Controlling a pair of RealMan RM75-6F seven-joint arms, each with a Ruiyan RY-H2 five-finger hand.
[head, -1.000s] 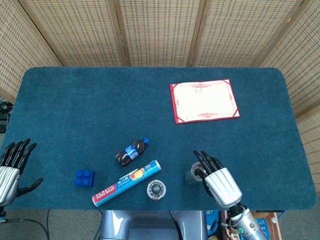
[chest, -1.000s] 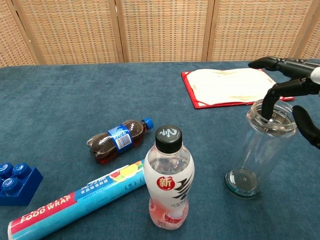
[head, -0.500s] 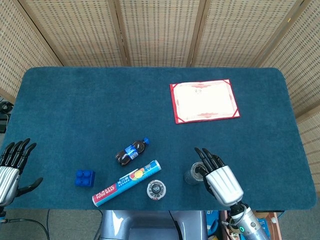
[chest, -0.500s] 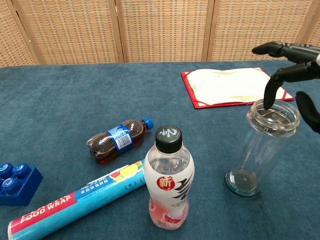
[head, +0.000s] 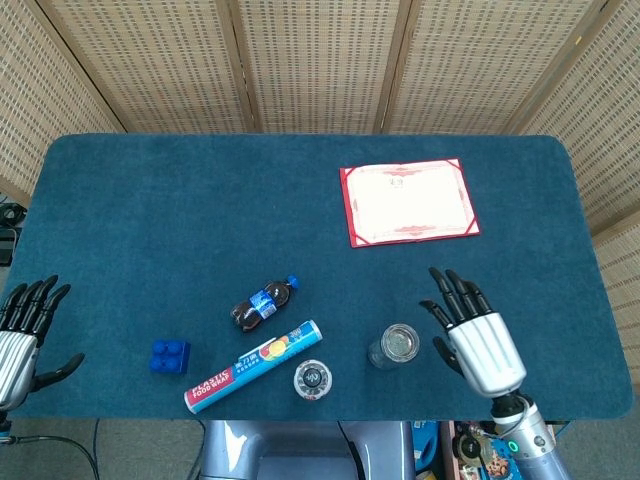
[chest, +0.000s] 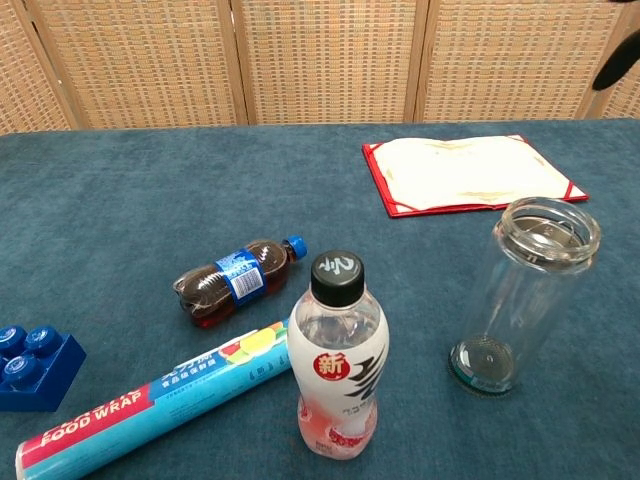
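The empty glass jar (head: 394, 346) stands upright just left of the right hand (head: 478, 338), whose spread fingers hold nothing.

other things on the blue table

a red certificate folder (head: 409, 201) lay open at the back right. a small cola bottle (head: 263, 304) lay on its side, just behind a plastic food wrap roll (head: 252, 365). a blue toy brick (head: 170, 356) sat left; a black-capped drink bottle (chest: 337, 356) stood upright.

Clear glass jar (chest: 524, 297) upright, lidless, empty (near table's front edge).
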